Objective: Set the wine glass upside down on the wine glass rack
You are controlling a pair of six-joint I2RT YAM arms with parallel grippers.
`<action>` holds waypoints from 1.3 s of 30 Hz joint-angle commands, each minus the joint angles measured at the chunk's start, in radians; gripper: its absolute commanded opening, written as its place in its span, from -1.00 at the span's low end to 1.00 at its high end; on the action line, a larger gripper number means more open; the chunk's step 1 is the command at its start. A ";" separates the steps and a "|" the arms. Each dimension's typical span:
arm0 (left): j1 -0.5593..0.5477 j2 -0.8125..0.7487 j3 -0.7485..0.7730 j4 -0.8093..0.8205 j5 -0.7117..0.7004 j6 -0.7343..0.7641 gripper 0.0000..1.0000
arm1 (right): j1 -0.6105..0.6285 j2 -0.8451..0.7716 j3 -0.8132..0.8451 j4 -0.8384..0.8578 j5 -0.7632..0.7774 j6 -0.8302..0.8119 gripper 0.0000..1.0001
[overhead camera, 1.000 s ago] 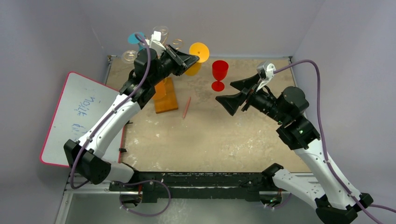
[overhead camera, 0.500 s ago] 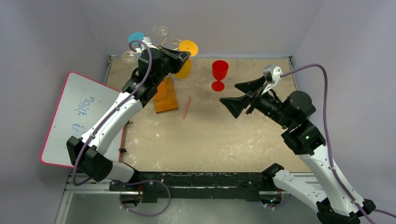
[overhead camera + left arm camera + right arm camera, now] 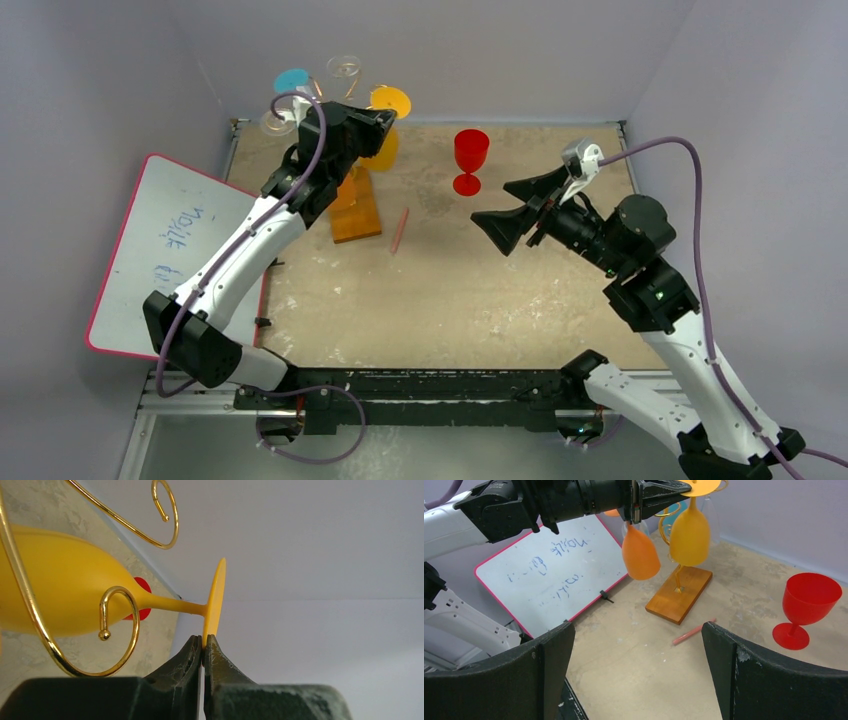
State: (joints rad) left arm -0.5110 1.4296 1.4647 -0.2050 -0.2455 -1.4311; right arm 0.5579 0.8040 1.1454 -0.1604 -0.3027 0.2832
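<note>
A yellow wine glass (image 3: pixel 389 101) hangs upside down, bowl below, foot on top. My left gripper (image 3: pixel 384 119) is shut on the rim of its foot. In the left wrist view the glass (image 3: pixel 65 600) lies among the gold scroll arms (image 3: pixel 120 630) of the wine glass rack, and the gripper (image 3: pixel 203 642) pinches the foot edge. The rack's orange-brown wooden base (image 3: pixel 355 207) stands under it. The right wrist view shows the glass (image 3: pixel 690 535) above the base (image 3: pixel 679 595). My right gripper (image 3: pixel 492 202) is open and empty over mid-table.
A red wine glass (image 3: pixel 471 158) stands upright at the back. A pink pencil (image 3: pixel 400 230) lies beside the base. A whiteboard (image 3: pixel 180 250) lies left. An orange glass (image 3: pixel 640 555) hangs on the rack, with a blue foot (image 3: pixel 291 80) and clear glasses (image 3: pixel 343 66).
My left gripper has carried the yellow glass leftward and back, in among the rack's arms. My right arm drew back a little a second ago, then stayed nearly still.
</note>
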 commanded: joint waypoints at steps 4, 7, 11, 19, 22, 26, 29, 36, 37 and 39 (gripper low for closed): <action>0.019 -0.024 0.041 0.014 -0.078 -0.056 -1.00 | 0.003 -0.020 0.046 0.017 0.025 -0.016 1.00; 0.028 -0.032 0.034 0.003 -0.087 -0.071 -1.00 | 0.005 -0.021 0.047 0.014 0.026 -0.016 1.00; 0.034 -0.047 0.021 0.004 -0.095 -0.072 -1.00 | 0.004 -0.023 0.043 0.015 0.030 -0.018 1.00; 0.035 -0.084 -0.001 0.007 -0.123 -0.064 -1.00 | 0.004 -0.018 0.044 0.013 0.028 -0.017 1.00; 0.035 -0.096 -0.010 0.001 -0.139 -0.059 -1.00 | 0.004 -0.020 0.045 0.011 0.033 -0.019 1.00; 0.035 -0.109 -0.026 -0.009 -0.140 -0.060 -1.00 | 0.004 -0.020 0.048 0.009 0.036 -0.019 1.00; 0.035 -0.124 -0.040 -0.010 -0.140 -0.061 -1.00 | 0.004 -0.020 0.050 0.004 0.037 -0.019 1.00; 0.035 -0.159 -0.067 -0.019 -0.117 -0.064 -1.00 | 0.004 -0.016 0.048 0.003 0.040 -0.019 1.00; 0.035 -0.164 -0.070 -0.019 -0.118 -0.062 -1.00 | 0.005 -0.016 0.049 0.003 0.040 -0.018 1.00; 0.035 -0.173 -0.075 -0.020 -0.122 -0.057 -1.00 | 0.005 -0.015 0.051 0.004 0.042 -0.019 1.00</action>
State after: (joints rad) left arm -0.4782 1.3071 1.3937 -0.2611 -0.3687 -1.4841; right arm 0.5579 0.7963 1.1461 -0.1841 -0.2779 0.2787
